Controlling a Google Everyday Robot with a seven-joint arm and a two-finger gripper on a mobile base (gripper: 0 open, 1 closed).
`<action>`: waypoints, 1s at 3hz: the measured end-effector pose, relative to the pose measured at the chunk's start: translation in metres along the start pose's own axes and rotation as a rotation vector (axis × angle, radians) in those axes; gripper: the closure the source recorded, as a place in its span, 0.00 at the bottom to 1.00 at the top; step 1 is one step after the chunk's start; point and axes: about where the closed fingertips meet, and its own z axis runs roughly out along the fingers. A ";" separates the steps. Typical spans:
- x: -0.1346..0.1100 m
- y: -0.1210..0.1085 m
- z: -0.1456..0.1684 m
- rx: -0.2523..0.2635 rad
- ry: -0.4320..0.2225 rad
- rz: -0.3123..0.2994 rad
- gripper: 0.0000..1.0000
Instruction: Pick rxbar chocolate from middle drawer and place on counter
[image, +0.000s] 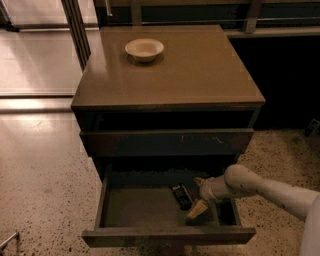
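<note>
The middle drawer (150, 207) is pulled open below the cabinet. The rxbar chocolate (181, 196), a small black bar, lies on the drawer's floor right of centre. My gripper (196, 196) reaches in from the right, low inside the drawer. It is open, with one pale finger (197, 210) toward the front and the other toward the back, just right of the bar. I cannot tell if it touches the bar. The glossy tan counter (200, 70) tops the cabinet.
A small white bowl (144, 49) sits at the counter's back left. A shut drawer front with pale scratch marks (165, 141) is above the open drawer. My white arm (270, 190) stretches in from the right over the speckled floor (40, 190).
</note>
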 end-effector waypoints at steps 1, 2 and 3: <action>-0.002 -0.003 0.016 -0.022 -0.006 -0.016 0.03; -0.009 -0.002 0.033 -0.051 -0.017 -0.037 0.04; -0.019 -0.001 0.047 -0.081 -0.029 -0.061 0.05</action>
